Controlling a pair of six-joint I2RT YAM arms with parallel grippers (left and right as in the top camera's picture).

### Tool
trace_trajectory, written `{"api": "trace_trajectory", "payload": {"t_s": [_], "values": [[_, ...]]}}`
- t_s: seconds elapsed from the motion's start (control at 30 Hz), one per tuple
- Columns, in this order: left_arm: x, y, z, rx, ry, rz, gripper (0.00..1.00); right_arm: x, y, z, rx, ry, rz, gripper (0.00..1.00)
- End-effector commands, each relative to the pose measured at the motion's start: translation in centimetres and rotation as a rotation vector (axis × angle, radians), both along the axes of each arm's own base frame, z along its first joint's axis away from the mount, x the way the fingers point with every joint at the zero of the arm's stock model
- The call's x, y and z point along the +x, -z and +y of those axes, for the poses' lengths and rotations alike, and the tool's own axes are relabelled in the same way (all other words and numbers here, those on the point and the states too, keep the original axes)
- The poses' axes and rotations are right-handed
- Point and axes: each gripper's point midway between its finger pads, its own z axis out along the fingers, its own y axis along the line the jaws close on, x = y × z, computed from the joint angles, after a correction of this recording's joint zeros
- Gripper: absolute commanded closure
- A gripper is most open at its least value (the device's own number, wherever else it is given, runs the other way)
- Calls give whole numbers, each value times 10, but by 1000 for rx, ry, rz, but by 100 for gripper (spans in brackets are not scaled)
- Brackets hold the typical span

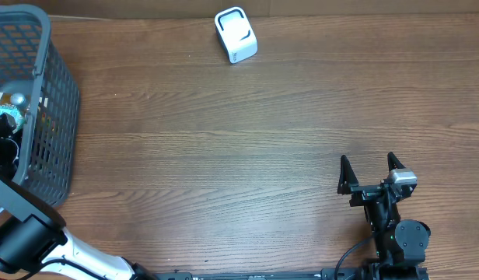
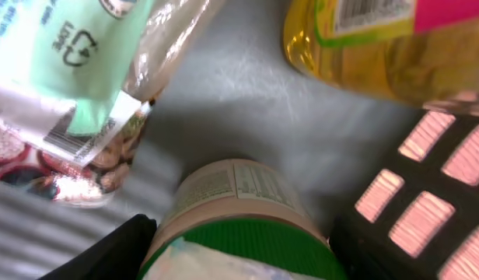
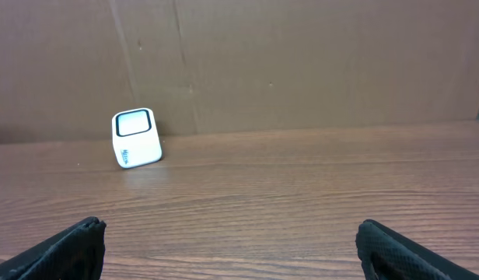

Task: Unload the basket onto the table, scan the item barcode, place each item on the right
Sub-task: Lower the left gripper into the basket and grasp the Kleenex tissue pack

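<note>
Overhead view: a wooden table (image 1: 224, 155) with a grey mesh basket (image 1: 59, 101) at its left edge. The left arm reaches down into the basket from the lower left. A small white barcode scanner (image 1: 236, 35) stands at the far edge of the table, well apart from the basket. The right gripper (image 1: 369, 165) sits near the lower right of the table, its two fingers spread wide with nothing between them.

Left wrist view, inside the basket: the left gripper (image 2: 239, 253) is lowered over a jar (image 2: 239, 210) with a green lid and a pale printed label. One dark finger (image 2: 107, 253) stands just beside the lid on one side and the other finger just beside it on the other. The fingers are apart, with the jar between them, and they press on it. A yellow bottle (image 2: 364, 47) lies beyond the jar, and a pale green packet (image 2: 61, 47) lies to the side.

Right wrist view: the scanner faces this camera from across bare wood.
</note>
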Motion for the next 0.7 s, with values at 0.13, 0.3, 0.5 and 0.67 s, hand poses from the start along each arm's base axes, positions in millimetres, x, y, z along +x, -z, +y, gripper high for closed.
{"api": "trace_trajectory", "payload": {"t_s": [0.13,0.3,0.5,0.67], "values": [[28,-115,28,110,-85,-137,45,0,2,-2,-8,6,-2,0],[30,-207,31,209,-144,-254,45,0,2,-2,-8,6,-2,0],[35,-289,1,183,-194,-467,52,0,2,-2,-8,6,-2,0],[36,-329,-38,160,-139,-575,51,0,2,-2,-8,6,-2,0]]}}
